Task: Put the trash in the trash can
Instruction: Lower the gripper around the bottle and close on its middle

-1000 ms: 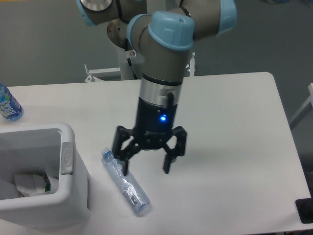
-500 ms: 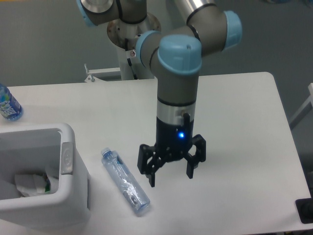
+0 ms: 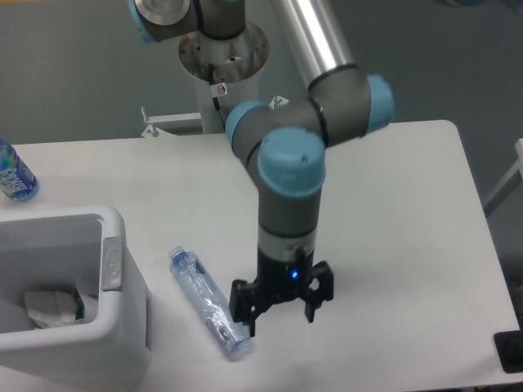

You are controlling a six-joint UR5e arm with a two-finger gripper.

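Note:
A clear crinkled plastic bottle (image 3: pixel 208 304) with a bluish cap lies diagonally on the white table, cap toward the back left. My gripper (image 3: pixel 280 317) hangs open just right of the bottle's lower end, one fingertip close beside it, nothing held. The white trash can (image 3: pixel 114 331) stands at the front left, and a crumpled white carton with green marks (image 3: pixel 55 307) lies inside it.
A bottle with a bright blue label (image 3: pixel 14 174) stands at the far left edge of the table. The arm's base column (image 3: pixel 222 57) rises behind the table. A dark object (image 3: pixel 510 351) sits at the front right corner.
The gripper has swung right from above the bottle, then come forward and lower beside the bottle's lower end. It stays open. The bottle has not moved.

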